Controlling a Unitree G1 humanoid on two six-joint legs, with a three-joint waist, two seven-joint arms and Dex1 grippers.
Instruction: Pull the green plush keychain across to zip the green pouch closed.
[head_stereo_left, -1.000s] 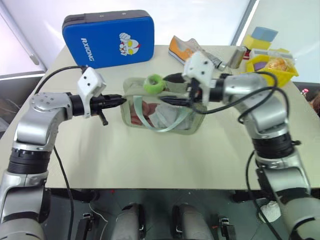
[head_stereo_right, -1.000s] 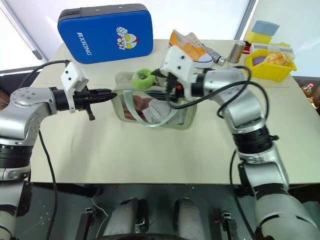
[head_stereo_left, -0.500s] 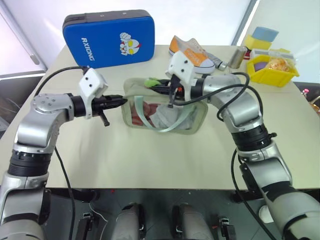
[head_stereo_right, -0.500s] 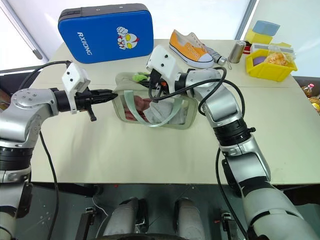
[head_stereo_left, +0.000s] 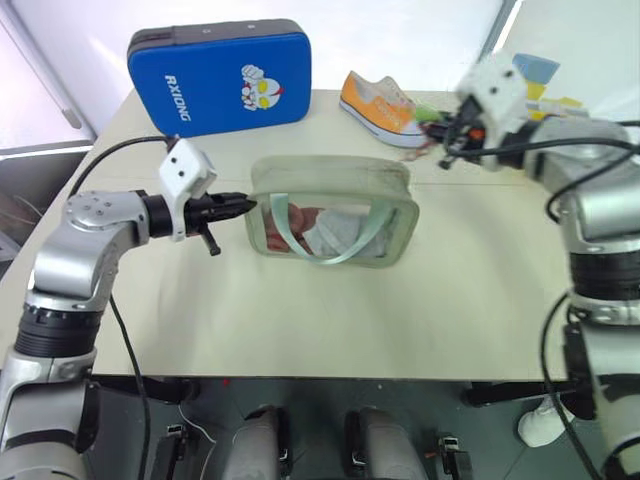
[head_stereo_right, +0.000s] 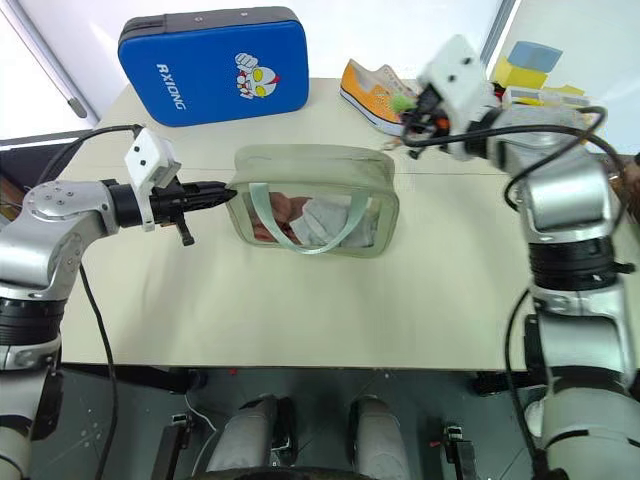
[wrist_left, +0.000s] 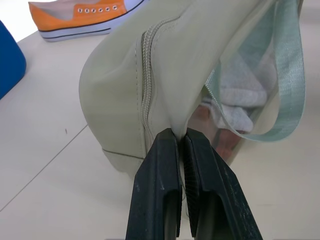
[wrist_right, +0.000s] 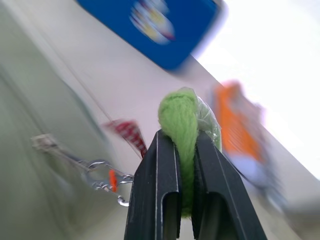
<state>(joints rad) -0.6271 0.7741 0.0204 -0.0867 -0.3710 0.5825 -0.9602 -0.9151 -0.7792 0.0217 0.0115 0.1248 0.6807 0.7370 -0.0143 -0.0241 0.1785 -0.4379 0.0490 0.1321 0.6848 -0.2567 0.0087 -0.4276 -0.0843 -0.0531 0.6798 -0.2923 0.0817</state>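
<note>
"RXIONG" is read on the blue case (head_stereo_left: 218, 76) beyond the left gripper (wrist_left: 181, 142), pinched on the pouch (head_stereo_left: 332, 215) on a beige table (head_stereo_left: 300, 320), while the keychain (wrist_right: 183, 131) is clamped in the right gripper (wrist_right: 185, 150).

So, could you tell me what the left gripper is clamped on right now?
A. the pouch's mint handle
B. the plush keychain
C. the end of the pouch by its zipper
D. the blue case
C: the left gripper is shut on the fabric at the end of the pouch, beside the zipper; the keychain is in the right gripper.
</note>
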